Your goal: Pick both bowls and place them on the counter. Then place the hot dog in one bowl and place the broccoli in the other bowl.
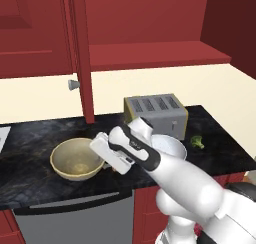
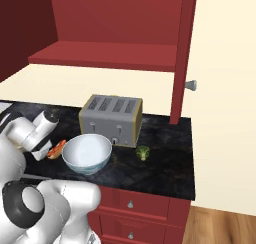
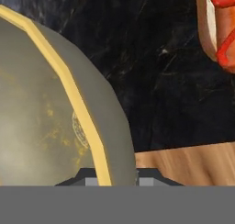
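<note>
Right at my fingertips (image 3: 92,181), my pincer (image 3: 112,179) was clamped on the yellowish rim of the olive-tan bowl (image 1: 75,160) — one finger inside the wall, one outside. That bowl was held just above the black marble surface (image 1: 30,138), toward its left end in the left base view, its mouth up. Just beyond the bowl's wall in the hand view lay the hot dog (image 3: 220,25), its red sausage in a tan bun, resting on the surface apart from the bowl. From the right base view the hot dog (image 2: 56,149) lay just beside the white blue-patterned bowl (image 2: 87,154), on that bowl's left. The white bowl stood upright on the surface, in front of the grey toaster (image 2: 112,120). Further right on the surface, near the toaster's front corner, sat the broccoli (image 2: 143,153) — well apart from both bowls. Behind it all rose the red shelf (image 1: 155,55) and the red cabinet door (image 1: 80,53) with its round knob (image 1: 73,84).
</note>
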You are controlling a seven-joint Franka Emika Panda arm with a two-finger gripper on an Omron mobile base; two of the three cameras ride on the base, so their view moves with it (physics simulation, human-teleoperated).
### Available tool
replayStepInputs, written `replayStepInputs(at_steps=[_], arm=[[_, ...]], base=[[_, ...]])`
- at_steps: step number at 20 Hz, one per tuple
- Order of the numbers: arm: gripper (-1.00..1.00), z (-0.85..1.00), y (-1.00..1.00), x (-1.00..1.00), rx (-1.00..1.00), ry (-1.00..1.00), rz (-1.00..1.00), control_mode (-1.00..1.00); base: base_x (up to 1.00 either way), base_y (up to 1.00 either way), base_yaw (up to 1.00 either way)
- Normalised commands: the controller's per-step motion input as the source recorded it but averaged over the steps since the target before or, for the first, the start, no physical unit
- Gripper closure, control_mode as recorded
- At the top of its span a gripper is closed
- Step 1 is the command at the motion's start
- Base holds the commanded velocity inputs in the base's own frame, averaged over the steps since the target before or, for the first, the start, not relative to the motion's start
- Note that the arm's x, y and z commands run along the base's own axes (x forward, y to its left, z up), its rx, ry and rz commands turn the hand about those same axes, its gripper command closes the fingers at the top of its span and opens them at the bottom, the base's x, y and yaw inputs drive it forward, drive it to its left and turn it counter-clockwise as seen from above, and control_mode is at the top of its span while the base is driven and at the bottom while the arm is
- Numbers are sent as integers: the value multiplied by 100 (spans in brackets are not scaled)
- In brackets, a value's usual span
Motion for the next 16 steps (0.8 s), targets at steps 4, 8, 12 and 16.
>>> replayStepInputs(at_steps=[4,8,12,16], arm=[[100,-35,30,25,0,2,0,-100],[100,-20,27,27,0,5,0,-100],[100,-11,22,25,0,8,0,-100],[100,-8,18,25,0,10,0,-100]], base=[[0,0,0],[0,0,0],[0,0,0],[0,0,0]])
